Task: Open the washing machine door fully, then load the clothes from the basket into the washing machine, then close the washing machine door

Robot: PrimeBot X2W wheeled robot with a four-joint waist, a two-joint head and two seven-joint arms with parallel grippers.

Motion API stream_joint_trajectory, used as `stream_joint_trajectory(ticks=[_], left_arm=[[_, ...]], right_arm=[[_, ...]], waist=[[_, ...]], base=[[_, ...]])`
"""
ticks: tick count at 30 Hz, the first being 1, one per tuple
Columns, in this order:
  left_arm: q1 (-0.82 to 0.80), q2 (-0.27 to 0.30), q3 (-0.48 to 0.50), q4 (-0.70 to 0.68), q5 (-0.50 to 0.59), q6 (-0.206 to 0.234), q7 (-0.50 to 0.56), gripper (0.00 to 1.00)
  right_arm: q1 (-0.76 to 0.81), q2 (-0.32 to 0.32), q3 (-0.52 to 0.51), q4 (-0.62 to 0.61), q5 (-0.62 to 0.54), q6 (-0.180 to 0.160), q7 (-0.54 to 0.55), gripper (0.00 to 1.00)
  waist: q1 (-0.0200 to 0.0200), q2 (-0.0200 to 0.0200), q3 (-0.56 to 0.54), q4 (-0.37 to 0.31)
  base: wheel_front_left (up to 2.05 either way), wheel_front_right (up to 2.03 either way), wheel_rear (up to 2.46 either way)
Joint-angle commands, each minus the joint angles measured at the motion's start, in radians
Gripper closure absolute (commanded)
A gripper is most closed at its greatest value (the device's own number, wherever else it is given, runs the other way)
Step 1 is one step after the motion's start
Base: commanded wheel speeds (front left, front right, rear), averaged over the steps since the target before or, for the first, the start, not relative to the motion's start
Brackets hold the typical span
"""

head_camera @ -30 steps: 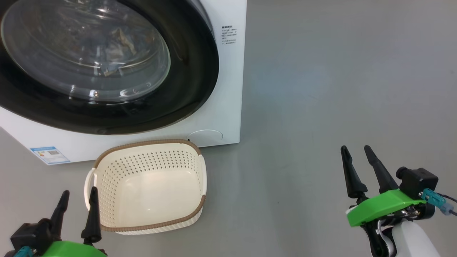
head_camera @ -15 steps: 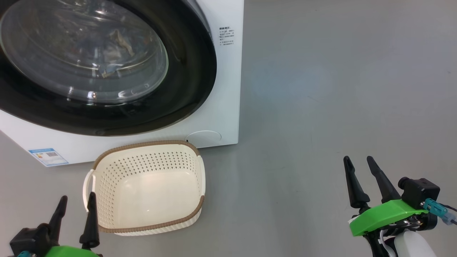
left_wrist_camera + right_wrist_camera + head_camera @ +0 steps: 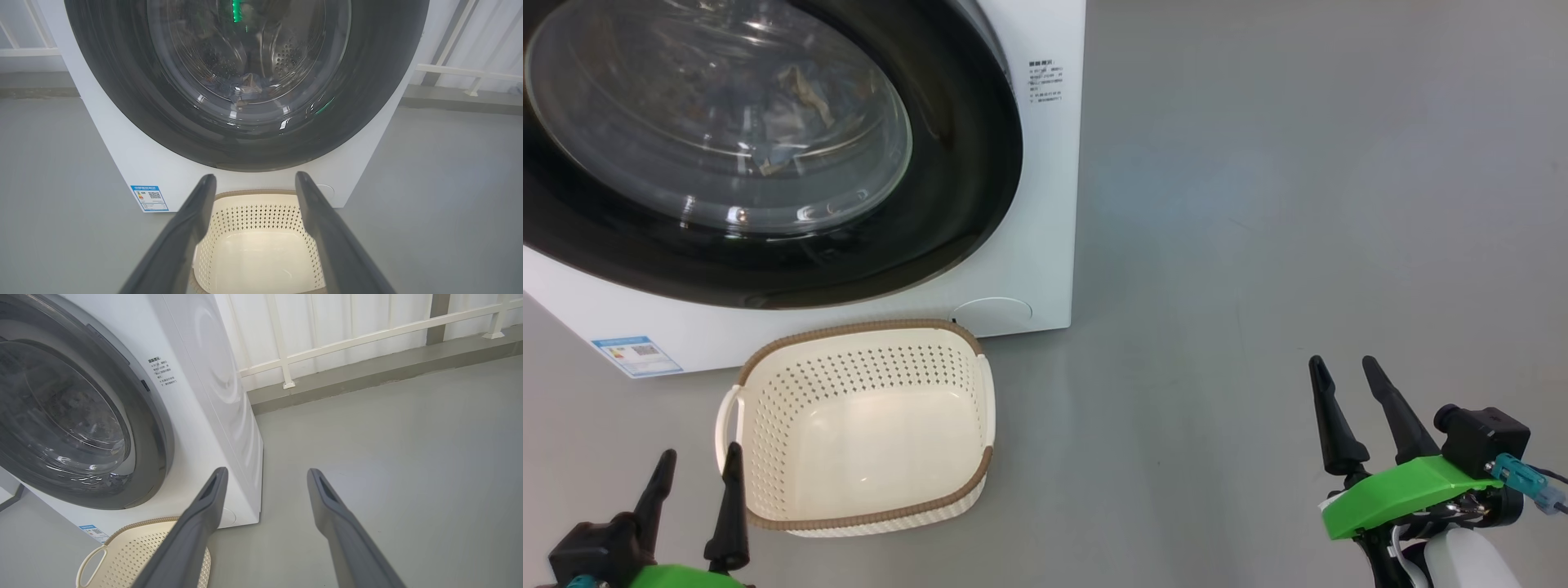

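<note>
Both grippers hung above the grey floor [image 3: 1258, 245] when I checked my screens, and neither touched anything. My left gripper [image 3: 703, 451] sat at the lower left of the head view. Its two dark fingers [image 3: 184, 237] were released and spread apart, near the left corner of the basket [image 3: 849, 329]. In the left wrist view the basket showed between them, farther on. My right gripper [image 3: 1342, 361] was well off to the right over open floor, likewise released, with nothing between its fingers.

The basket stood on the floor just in front of the washing machine [image 3: 1045, 204], its far rim close under the white front panel. Its smooth cream bottom showed bare. The washing machine door [image 3: 968, 163] lay flat against the front, its black rim ringing the glass bowl [image 3: 719, 122]. Through that glass I made out the clothes [image 3: 245, 85] as a crumpled bluish heap low in the perforated drum [image 3: 286, 61], though reflections kept me from reading any print.

A small blue label sticker [image 3: 636, 354] sat at the panel's lower left, and a round flap [image 3: 992, 313] at its lower right. Behind the machine, the right wrist view gave me a white railing [image 3: 367, 332].
</note>
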Motion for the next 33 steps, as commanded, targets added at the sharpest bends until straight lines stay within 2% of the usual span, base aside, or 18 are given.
stream_joint_trajectory(ticks=[1, 29, 30, 33], left_arm=[[-0.018, 0.020, 0.042, -0.014, 0.011, -0.002, -0.007, 0.00], [-0.014, 0.012, 0.056, -0.009, 0.020, -0.002, -0.007, 0.00], [0.001, -0.009, 0.020, 0.011, 0.009, 0.000, 0.000, 1.00], [0.005, -0.030, 0.014, 0.043, 0.007, 0.000, 0.001, 1.00]], right_arm=[[-0.002, -0.002, 0.015, -0.026, -0.008, -0.001, -0.005, 0.00], [0.006, -0.006, -0.003, -0.034, -0.013, -0.001, -0.005, 0.00], [0.006, 0.000, -0.024, -0.008, -0.003, 0.000, 0.000, 1.00], [0.013, 0.009, -0.024, 0.027, -0.001, 0.000, 0.000, 1.00]], waist=[[0.0000, 0.0000, 0.000, 0.000], [0.0000, 0.0000, -0.008, 0.009], [0.0000, 0.0000, -0.008, 0.009], [0.0000, 0.0000, -0.009, 0.009]], base=[[0.00, 0.00, 0.00], [0.00, 0.00, 0.00], [0.00, 0.00, 0.00], [0.00, 0.00, 0.00]])
